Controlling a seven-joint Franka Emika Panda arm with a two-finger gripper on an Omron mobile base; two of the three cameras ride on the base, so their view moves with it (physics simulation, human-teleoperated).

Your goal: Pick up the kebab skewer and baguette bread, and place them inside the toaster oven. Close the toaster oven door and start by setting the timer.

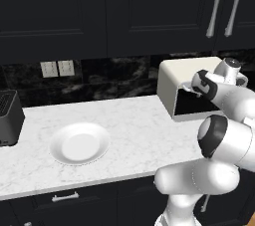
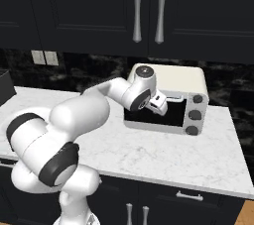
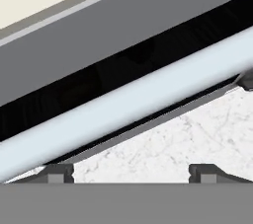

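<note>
Up close, the gripper [image 3: 131, 172] stands open at the oven door [image 3: 118, 35], its smooth pale bar handle [image 3: 133, 103] running slantwise across the hand view. Boxy and cream, the oven [image 2: 171, 101] faces out over the veined marble counter [image 2: 163, 154], dark knobs [image 2: 194, 115] at right.

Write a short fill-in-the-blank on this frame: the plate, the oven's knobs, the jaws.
1. The white plate on the counter holds ____.
2. The toaster oven has ____ dark knobs down its right side.
3. The gripper faces the door's silver handle with jaws ____.

Missing words: nothing; three; open
</note>
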